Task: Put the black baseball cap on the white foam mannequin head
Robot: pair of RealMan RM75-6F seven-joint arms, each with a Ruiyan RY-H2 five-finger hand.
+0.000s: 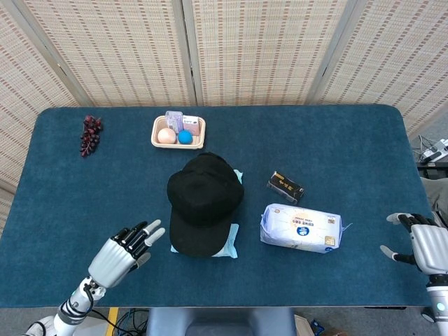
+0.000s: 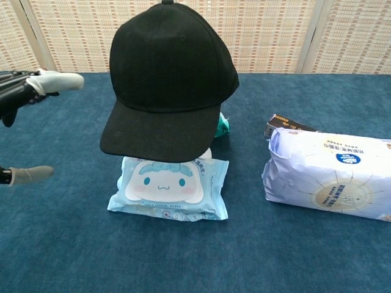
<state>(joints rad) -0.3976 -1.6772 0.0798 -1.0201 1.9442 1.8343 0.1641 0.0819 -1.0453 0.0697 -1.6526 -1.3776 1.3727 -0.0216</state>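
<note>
A dark blue cloth-covered table (image 1: pixel 350 140) stands before woven reed screens. From left to right: the left hand (image 1: pixel 126 250), fingers spread and holding nothing, hovers clear of the black baseball cap (image 1: pixel 204 201); the cap sits on the white foam mannequin head (image 2: pixel 206 152), almost wholly hidden beneath it, which stands behind a pale blue cartoon-printed wipes pack (image 2: pixel 168 188); the right hand (image 1: pixel 418 245), likewise empty with fingers apart, waits at the table's right edge. The placement appears complete; the step in hand is judged a clean withdrawal, best kept low and outward so no finger catches the brim. The cap's long axis runs crown-to-brim, brim pointing toward the robot.
</note>
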